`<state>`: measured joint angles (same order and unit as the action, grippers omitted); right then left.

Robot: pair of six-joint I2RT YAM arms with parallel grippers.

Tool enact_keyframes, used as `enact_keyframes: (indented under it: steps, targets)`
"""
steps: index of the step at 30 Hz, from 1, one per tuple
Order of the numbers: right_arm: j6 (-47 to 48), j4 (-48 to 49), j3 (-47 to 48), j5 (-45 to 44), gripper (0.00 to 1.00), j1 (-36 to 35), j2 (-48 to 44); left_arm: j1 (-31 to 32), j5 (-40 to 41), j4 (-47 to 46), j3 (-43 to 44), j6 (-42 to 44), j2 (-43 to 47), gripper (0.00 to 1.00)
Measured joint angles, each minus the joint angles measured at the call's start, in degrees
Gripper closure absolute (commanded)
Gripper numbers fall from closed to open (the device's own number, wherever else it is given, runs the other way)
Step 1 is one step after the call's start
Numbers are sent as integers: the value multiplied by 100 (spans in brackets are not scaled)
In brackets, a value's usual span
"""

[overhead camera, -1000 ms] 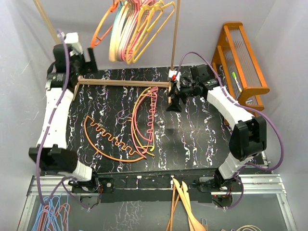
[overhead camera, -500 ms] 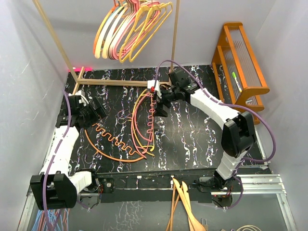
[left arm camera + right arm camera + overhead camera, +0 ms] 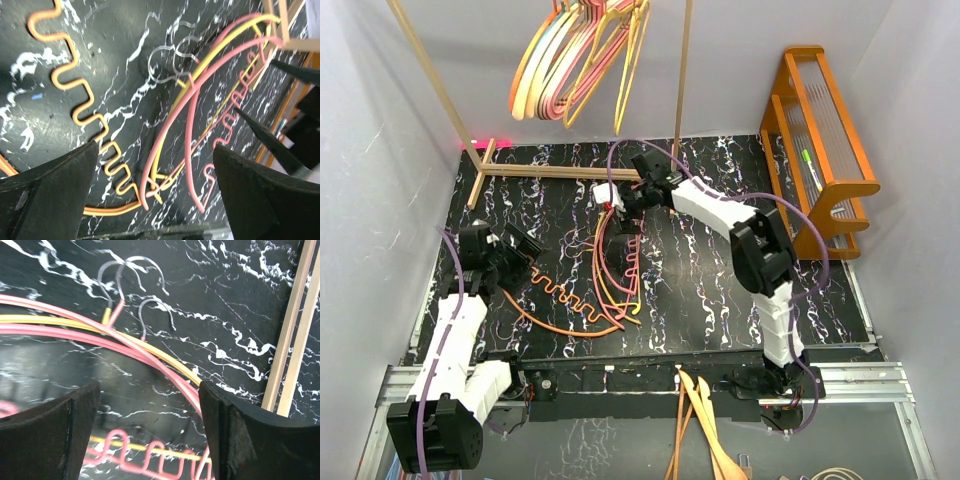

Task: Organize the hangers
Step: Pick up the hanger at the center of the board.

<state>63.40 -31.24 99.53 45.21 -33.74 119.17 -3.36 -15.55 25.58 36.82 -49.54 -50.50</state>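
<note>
While both claws stand released and grasp nothing, we see the right gripper [image 3: 620,213] above the 12 o'clock end of the pink and yellow hangers [image 3: 620,265], which lie flat mid-table. Their three metal hooks [image 3: 135,285] show beyond its fingertips in the wrist view, touching neither finger. The rack's base bar [image 3: 570,172] runs just at 12 o'clock of that gripper, with the upright post [image 3: 682,80] at 1 o'clock: tight edge there. The left gripper [image 3: 512,248] hovers at the table's [image 3: 720,290] 9 o'clock side, just beside the orange wavy-bar hanger [image 3: 555,295], whose arc crosses the pile's 6 o'clock end. The hung hangers [image 3: 575,60] bunch on the rail at 12 o'clock. We read bare marble from 3 to 5 o'clock of the pile, out to the table edge. The orange wooden shelf [image 3: 825,140] flanks the 2 o'clock edge.
</note>
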Motion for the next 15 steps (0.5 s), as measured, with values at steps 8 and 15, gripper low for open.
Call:
enact_keyframes:
  steps: [8,15]
  targets:
    - [671,-177,1580,-387,39,0,1582,-2,566,-20,334,-179,-70,3]
    - [1060,-426,1805,-581,57,-2,1766,-2,461,-155,278,-229,-446,3]
